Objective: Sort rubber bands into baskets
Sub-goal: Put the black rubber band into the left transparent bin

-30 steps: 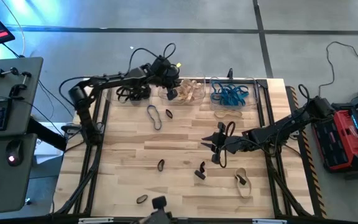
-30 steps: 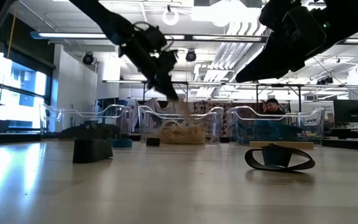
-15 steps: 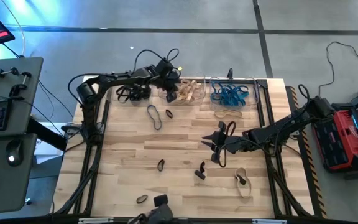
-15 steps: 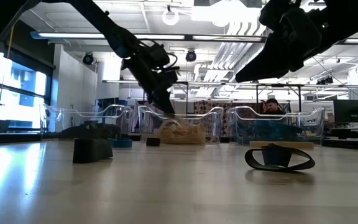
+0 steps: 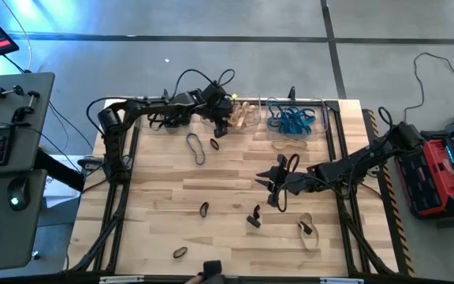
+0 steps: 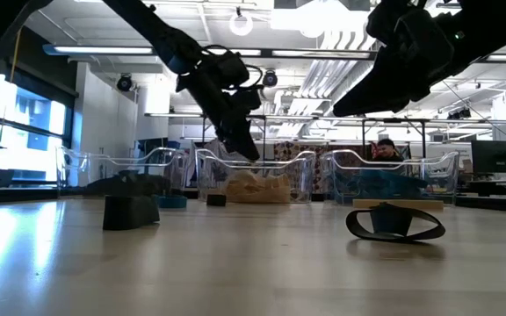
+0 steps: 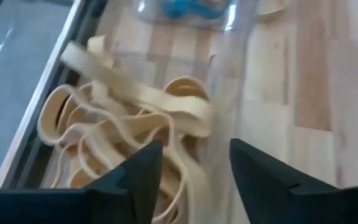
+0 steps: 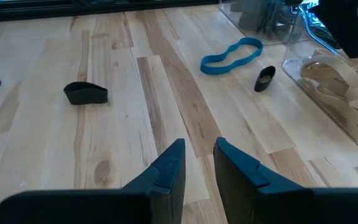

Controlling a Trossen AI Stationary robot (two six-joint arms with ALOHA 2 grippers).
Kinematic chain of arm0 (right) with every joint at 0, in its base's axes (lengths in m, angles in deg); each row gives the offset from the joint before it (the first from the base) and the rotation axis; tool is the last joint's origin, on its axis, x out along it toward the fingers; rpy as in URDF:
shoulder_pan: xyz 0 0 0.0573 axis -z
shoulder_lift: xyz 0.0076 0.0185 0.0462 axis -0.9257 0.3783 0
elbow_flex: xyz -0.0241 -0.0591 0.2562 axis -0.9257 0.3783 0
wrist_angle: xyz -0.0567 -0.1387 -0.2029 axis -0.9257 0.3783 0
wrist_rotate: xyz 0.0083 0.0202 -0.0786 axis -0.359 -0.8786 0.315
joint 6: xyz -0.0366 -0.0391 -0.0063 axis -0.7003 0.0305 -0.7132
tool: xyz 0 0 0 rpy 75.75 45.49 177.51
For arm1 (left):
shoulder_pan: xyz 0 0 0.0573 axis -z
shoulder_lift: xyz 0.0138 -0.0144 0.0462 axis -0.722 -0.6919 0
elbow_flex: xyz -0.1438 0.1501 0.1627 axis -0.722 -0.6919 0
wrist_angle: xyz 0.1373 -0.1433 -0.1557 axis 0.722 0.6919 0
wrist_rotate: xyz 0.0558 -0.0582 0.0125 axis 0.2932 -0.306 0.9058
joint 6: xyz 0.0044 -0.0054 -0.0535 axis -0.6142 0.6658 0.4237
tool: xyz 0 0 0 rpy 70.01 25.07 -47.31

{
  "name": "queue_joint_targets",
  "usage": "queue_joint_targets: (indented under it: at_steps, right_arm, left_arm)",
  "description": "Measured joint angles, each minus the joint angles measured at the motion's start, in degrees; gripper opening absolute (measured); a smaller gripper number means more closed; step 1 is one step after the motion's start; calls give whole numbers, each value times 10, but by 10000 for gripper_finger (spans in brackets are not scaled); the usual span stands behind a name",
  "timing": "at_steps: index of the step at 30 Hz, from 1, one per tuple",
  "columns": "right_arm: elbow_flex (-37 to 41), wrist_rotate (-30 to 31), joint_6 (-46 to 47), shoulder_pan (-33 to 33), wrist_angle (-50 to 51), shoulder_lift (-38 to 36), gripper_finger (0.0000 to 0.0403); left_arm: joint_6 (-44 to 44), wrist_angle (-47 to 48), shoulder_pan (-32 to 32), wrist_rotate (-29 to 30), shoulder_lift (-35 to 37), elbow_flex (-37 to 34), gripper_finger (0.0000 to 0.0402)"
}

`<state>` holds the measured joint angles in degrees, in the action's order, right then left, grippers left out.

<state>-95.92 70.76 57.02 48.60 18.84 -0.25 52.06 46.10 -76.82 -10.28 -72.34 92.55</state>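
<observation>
On the wooden table [image 5: 156, 197], the left gripper [image 5: 221, 124], jaws parted and empty over the tan bin [image 5: 241, 115], should be lifted clear; the right gripper [image 5: 277, 185], jaws narrow and empty, waits mid-table.

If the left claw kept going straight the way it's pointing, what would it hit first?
Most likely the tan rubber bands heaped in the middle basket; the open left gripper points right at them, though depth is unclear.

Ahead of the right gripper [image 8: 197, 163] — fingers slightly parted, nothing between — lie a blue rubber band [image 8: 231, 53], small black band [image 8: 265, 79], and black loop [image 8: 86, 93].
</observation>
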Motion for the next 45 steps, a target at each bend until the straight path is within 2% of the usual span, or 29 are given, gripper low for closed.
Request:
queue_joint_targets:
  at_steps: [6, 12, 14, 18, 25, 30, 37, 45]
  right_arm:
    - [0, -2, 12, -13, 3, 0, 80]
    - [0, -3, 32, -38, 5, 0, 125]
    - [-11, -7, 54, -47, 39, 0, 141]
    - [-74, -18, 132, -67, 188, 0, 160]
    - [-192, -130, 323, -123, 436, 0, 163]
    - [-221, -182, 477, -183, 574, 0, 163]
    - [-214, -239, 624, -251, 611, 10, 163]
    - [-214, -294, 647, -295, 617, 106, 163]
  left_arm:
    - [-23, -32, 35, -1, 32, -26, 199]
    - [-26, -146, 83, -4, 100, -124, 190]
    - [-17, -191, 101, -5, 125, -165, 189]
    - [1, -254, 141, -4, 183, -238, 189]
    - [46, -284, 210, -2, 266, -310, 188]
    - [73, -334, 250, -3, 299, -365, 188]
    - [121, -440, 268, 0, 310, -436, 188]
    - [143, -460, 276, 2, 310, -443, 188]
